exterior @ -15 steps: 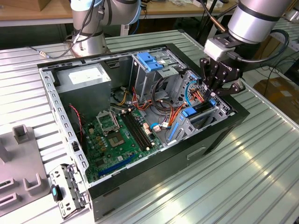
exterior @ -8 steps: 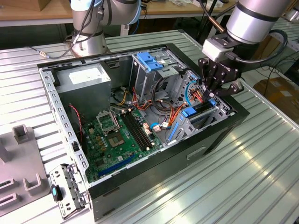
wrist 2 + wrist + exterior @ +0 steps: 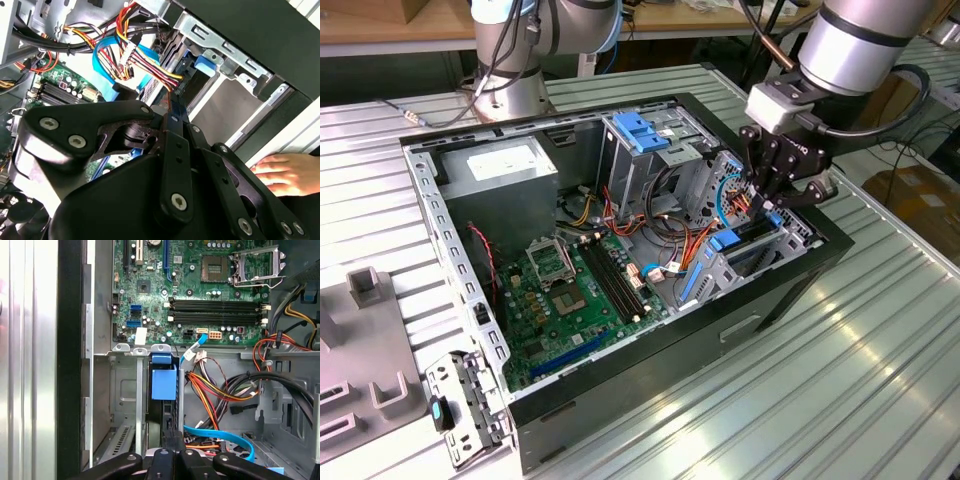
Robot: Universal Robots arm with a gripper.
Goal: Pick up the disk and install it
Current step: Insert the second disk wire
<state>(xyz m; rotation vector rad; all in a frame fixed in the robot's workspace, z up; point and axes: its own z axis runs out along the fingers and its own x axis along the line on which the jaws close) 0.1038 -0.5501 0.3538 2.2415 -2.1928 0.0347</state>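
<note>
Disk, blue plastic rails, upright in metal bay, end effector above

Hidden and cut-off parts inside the open computer case

The disk was mostly concealed within its bay, the gripper fingertips were masked by its own linkage, and a hand was cropped at the second wrist view's edge.

Blue-railed disk, standing on edge, slotted in case's drive bay
</note>
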